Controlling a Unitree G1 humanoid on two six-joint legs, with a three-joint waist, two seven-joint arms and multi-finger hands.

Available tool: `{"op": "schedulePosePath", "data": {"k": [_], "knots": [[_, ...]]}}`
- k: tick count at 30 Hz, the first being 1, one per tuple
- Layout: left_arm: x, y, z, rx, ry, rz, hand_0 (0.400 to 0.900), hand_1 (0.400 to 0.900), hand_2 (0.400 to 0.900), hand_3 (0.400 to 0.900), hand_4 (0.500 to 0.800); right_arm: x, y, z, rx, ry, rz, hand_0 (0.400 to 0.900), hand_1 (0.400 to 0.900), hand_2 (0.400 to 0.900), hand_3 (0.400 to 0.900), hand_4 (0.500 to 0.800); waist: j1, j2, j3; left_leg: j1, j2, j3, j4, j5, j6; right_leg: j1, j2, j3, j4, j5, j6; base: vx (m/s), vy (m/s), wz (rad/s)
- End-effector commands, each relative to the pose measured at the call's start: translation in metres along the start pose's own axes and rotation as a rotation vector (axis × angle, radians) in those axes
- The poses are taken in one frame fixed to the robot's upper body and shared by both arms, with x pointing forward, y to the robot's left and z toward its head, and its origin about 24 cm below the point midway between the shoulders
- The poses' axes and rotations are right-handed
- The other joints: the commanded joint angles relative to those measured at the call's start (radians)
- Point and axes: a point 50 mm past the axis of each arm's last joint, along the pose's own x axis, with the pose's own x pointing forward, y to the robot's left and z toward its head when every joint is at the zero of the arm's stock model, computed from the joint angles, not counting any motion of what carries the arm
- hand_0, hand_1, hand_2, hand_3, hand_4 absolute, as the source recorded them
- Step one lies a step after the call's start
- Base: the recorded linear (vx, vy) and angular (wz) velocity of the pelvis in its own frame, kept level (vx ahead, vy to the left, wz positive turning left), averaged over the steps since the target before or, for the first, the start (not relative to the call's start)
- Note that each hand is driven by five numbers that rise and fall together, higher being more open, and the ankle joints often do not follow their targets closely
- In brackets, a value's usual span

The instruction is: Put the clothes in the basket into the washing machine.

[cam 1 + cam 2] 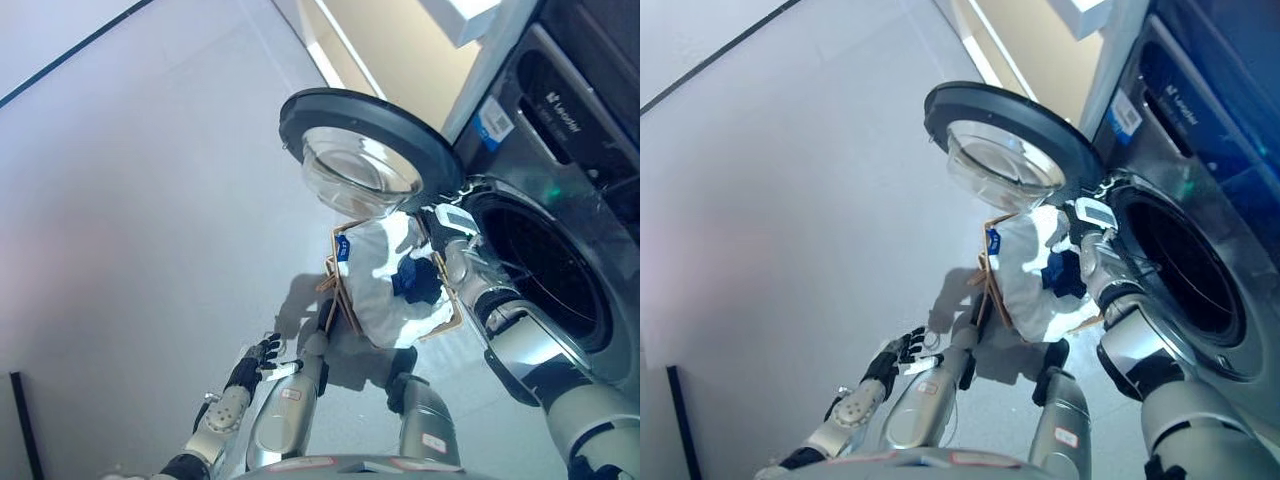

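- A dark blue garment lies in a light wooden-framed basket (343,290) with a pale liner, otherwise about empty; the garment sits on the side nearest the washing machine.
- The basket stands on the grey floor (150,200) just in front of the dark grey front-loading washing machine (570,200), beside its round drum opening (545,265), which is dark inside.
- The right hand (432,222) is at the far edge of the basket, next to the washing machine's opening, against the white cloth; its fingers are hidden among the clothes, so whether it has hold of anything cannot be told.
- The washing machine's round door (365,140), with a dark rim and a clear glass bowl, is swung wide open and hangs over the far end of the basket.
- The left hand (262,352) hangs well apart from the washing machine, on the basket's other side and low over the floor; its dark fingers are loosely spread and hold nothing.
- A cream-coloured wall panel (400,50) stands beside the washing machine, beyond the open door.
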Motion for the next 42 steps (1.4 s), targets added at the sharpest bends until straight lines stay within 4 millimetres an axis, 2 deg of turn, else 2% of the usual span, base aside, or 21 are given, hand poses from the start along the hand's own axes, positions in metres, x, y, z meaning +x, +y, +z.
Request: {"op": "schedulePosePath", "data": {"k": [1, 8, 18, 20, 24, 27, 39, 42], "knots": [[-0.001, 0.002, 0.004, 0.022, -0.031, 0.002, 0.900, 0.900, 0.900, 0.900, 0.800, -0.002, -0.012, -0.029, -0.045, 0.099, -0.044, 0.900, 0.900, 0.900, 0.900, 0.800, 0.001, 0.010, 0.019, -0.009, -0.051, 0.018, 0.061, -0.086, 0.038, 0.039, 0.020, -0.007, -0.191, 0.174, -0.009, 0.01, 0.018, 0.12], [0.003, 0.000, 0.020, 0.021, -0.089, -0.007, 0.900, 0.900, 0.900, 0.900, 0.800, 0.000, -0.029, -0.045, -0.027, 0.165, -0.091, 0.900, 0.900, 0.900, 0.900, 0.800, 0.026, 0.064, 0.042, -0.037, -0.070, -0.003, 0.059, -0.077, 0.039, 0.009, 0.002, -0.026, -0.159, 0.160, -0.010, 0.02, 0.033, 0.13], [0.005, -0.006, 0.021, 0.004, -0.090, -0.007, 0.900, 0.900, 0.900, 0.900, 0.800, -0.001, -0.041, -0.056, -0.068, 0.190, -0.118, 0.900, 0.900, 0.900, 0.900, 0.800, 0.028, 0.118, 0.082, -0.079, -0.096, -0.008, 0.088, -0.098, 0.038, -0.058, -0.020, -0.011, -0.081, 0.118, -0.005, 0.01, 0.029, 0.02], [0.006, -0.007, 0.024, 0.003, -0.099, -0.002, 0.900, 0.900, 0.900, 0.900, 0.800, 0.000, -0.049, -0.056, -0.071, 0.193, -0.144, 0.900, 0.900, 0.900, 0.900, 0.800, 0.027, 0.131, 0.095, -0.106, -0.102, -0.007, 0.101, -0.097, 0.037, -0.088, -0.024, -0.008, -0.059, 0.111, -0.006, 0.00, 0.000, 0.00], [0.008, -0.006, 0.023, -0.006, -0.087, 0.017, 0.900, 0.900, 0.900, 0.900, 0.800, 0.002, -0.061, -0.056, -0.086, 0.196, -0.173, 0.900, 0.900, 0.900, 0.900, 0.800, 0.024, 0.136, 0.111, -0.142, -0.107, -0.003, 0.117, -0.096, 0.033, -0.128, -0.029, -0.007, -0.032, 0.103, -0.009, -0.04, 0.014, 0.02], [0.016, -0.003, 0.030, -0.030, -0.087, 0.059, 0.900, 0.900, 0.900, 0.900, 0.800, 0.005, -0.074, -0.051, -0.088, 0.176, -0.222, 0.900, 0.900, 0.900, 0.900, 0.800, 0.009, 0.135, 0.133, -0.203, -0.111, 0.004, 0.147, -0.098, 0.027, -0.196, -0.034, 0.001, 0.017, 0.093, -0.013, -0.04, 0.012, 0.04], [0.022, -0.006, 0.041, -0.053, -0.115, 0.084, 0.900, 0.900, 0.900, 0.900, 0.800, 0.003, -0.107, -0.063, -0.135, 0.218, -0.311, 0.900, 0.900, 0.900, 0.900, 0.800, 0.003, 0.151, 0.151, -0.362, -0.134, 0.014, 0.228, -0.109, 0.021, -0.364, -0.061, 0.025, 0.162, 0.052, -0.023, -0.01, 0.009, 0.05], [0.023, -0.009, 0.041, -0.056, -0.114, 0.084, 0.900, 0.900, 0.900, 0.900, 0.800, 0.000, -0.118, -0.074, -0.178, 0.255, -0.331, 0.900, 0.900, 0.900, 0.900, 0.800, 0.003, 0.160, 0.144, -0.416, -0.146, 0.012, 0.269, -0.119, 0.019, -0.422, -0.074, 0.038, 0.226, 0.028, -0.029, 0.01, 0.005, 0.12]]}}
